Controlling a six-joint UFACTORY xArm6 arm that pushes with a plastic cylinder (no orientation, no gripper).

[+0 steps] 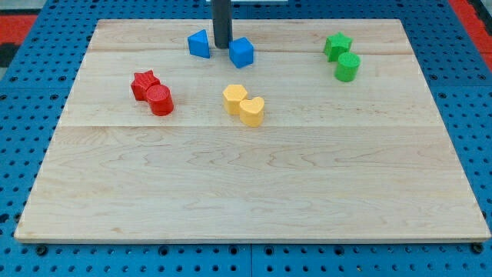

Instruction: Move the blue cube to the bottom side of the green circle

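While no writing shows, my tip [222, 46] sits between blue triangle [199, 44] and blue cube [241, 52], grasping nothing.

blue triangle [198, 44], green star [337, 45], 2 red blocks [153, 92], 2 yellow blocks [244, 105]

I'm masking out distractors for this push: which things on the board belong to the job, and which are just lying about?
Belongs to the job:
blue cube
green circle, a cylinder block
my tip, between the two blue blocks, left of the cube

Just lying about:
blue triangle block
green star block
red star block
red cylinder block
two yellow blocks
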